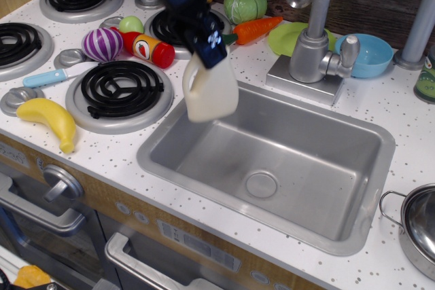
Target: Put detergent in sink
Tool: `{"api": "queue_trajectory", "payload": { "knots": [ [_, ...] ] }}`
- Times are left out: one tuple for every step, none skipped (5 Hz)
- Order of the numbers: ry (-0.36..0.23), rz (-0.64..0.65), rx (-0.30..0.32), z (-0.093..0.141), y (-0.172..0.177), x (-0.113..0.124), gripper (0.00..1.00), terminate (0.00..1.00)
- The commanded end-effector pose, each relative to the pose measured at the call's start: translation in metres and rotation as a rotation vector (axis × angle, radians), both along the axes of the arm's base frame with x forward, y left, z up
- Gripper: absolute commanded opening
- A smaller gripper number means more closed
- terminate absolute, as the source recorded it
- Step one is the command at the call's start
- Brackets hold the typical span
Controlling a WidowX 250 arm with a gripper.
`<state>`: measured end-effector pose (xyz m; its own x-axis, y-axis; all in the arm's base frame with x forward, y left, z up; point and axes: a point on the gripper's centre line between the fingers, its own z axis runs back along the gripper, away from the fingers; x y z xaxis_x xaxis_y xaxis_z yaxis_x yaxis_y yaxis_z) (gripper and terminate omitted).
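The detergent (212, 93) is a cream-white jug with a side handle. It hangs tilted in the air over the back-left corner of the sink. My gripper (211, 44) is shut on its neck from above, with the dark arm rising to the top left. The sink (170, 137) is a large rectangular steel basin with a round drain, set in the white speckled counter, and nothing lies in it.
A red-yellow bottle (147, 48), striped purple ball (102, 44), green ball (131, 24), carrot (256, 29) and cabbage (245, 3) lie behind the sink's left. The faucet (312, 39) stands at the back. A banana (49, 119), blue knife (47, 76) and steel pot (421, 225) are nearby.
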<state>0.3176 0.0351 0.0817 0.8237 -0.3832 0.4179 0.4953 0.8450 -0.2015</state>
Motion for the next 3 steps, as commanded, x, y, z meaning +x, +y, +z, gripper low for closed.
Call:
{"api": "queue_trajectory", "payload": {
  "knots": [
    [-0.073, -0.035, 0.006, -0.011, 0.006, -0.003, 0.00, 0.00],
    [-0.124, -0.076, 0.032, -0.027, 0.011, -0.004, 0.00, 0.00],
    [-0.186, -0.079, 0.074, -0.046, 0.007, -0.009, 0.00, 0.00]
  ]
}}
